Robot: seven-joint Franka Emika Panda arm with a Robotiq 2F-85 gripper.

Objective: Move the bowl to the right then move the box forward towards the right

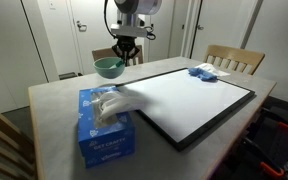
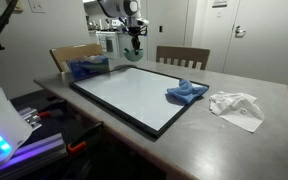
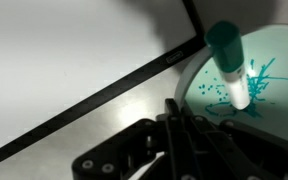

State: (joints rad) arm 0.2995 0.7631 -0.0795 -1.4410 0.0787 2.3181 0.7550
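One relation governs the coming move: the bowl hangs from the end effector, apparently on its side away from the board. In an exterior view, the bowl (image 1: 108,67) is held above the table (image 1: 54,100) just off the board's (image 1: 184,105) far corner. The end effector (image 1: 127,50) hangs at the bowl's rim, fingers closed on it. The box (image 1: 106,128) stands well apart, beside the board's near corner, its long axis roughly along the board's edge. In an exterior view from across the board (image 2: 124,95), the end effector (image 2: 134,42) is directly over the bowl (image 2: 134,56), with the box (image 2: 89,68) beyond the board's edge. In the wrist view, the end effector (image 3: 174,125) grips the bowl (image 3: 274,105), whose rim nearly meets the board's (image 3: 64,50) frame.
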